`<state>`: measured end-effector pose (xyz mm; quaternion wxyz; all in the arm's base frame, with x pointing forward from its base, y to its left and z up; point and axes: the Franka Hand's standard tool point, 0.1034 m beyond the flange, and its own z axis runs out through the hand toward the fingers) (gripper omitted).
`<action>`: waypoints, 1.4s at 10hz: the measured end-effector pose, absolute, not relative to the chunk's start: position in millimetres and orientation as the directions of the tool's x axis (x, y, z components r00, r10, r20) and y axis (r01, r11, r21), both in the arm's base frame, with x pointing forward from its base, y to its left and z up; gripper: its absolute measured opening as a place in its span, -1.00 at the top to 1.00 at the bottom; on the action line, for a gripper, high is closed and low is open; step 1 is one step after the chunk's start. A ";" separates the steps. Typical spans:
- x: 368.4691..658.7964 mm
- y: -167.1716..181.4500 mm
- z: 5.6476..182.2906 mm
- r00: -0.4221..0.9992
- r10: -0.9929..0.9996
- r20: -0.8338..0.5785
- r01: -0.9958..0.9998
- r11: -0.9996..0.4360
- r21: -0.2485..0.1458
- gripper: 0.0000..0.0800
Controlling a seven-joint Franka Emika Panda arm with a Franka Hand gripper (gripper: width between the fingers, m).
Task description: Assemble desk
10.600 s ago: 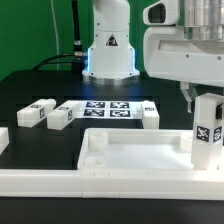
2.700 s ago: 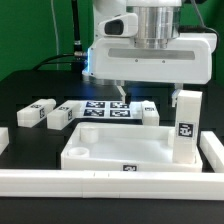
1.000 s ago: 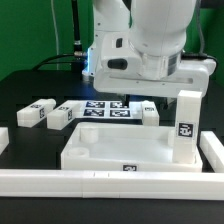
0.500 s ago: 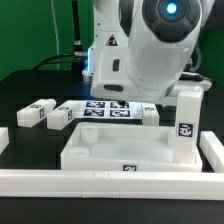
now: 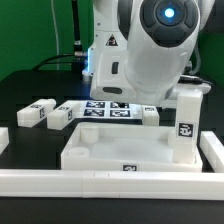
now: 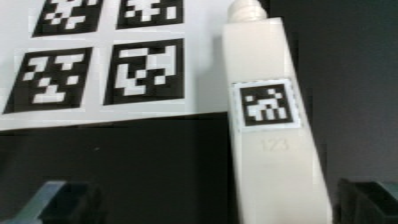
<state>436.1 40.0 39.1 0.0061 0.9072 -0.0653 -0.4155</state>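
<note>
The desk's tabletop (image 5: 100, 160) lies rim-up on the black table (image 5: 20, 85) in the middle of the exterior view, just behind the front border rail (image 5: 100, 184). A small black-and-white wall tag (image 5: 129, 167) sits on its near wall.

From the exterior view's left, two leg blocks lie on their sides just beside each other: the outer leg (image 5: 36, 112) and the inner leg (image 5: 60, 117). Each has a tag facing the camera (patterns only, no letters to read).

Next comes the marker board (image 5: 104, 108), flat on the table with its grid of tags. Just beside it, toward the exterior view's right, lies the third leg (image 5: 149, 114), partly under the arm (image 5: 150, 55).

The fourth leg (image 5: 186, 125) stands upright at the tabletop's end on the exterior view's right, with a tag on its front face. Beyond it runs the side rail (image 5: 215, 150). The robot base (image 5: 108, 55) carries a triangular warning sign (image 5: 112, 42), its symbol too small to make out.

In the exterior view the arm's own bulk hides the gripper. In the wrist view the gripper (image 6: 214, 200) is spread wide and holds nothing. Its dark fingertips (image 6: 63, 200) show on either side of the third leg, clear of it. That leg's own square tag shows sharply there, beside the marker board's tags.
</note>
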 end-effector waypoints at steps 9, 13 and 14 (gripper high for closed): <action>436.5 55.8 29.1 0.676 -0.071 -0.733 -0.119 -0.993 -0.015 -0.62; 435.2 55.4 26.5 0.680 -0.044 -0.732 -0.100 -0.994 -0.033 -0.62; 433.3 55.1 25.1 0.666 -0.044 -0.744 -0.101 -0.994 -0.032 -0.62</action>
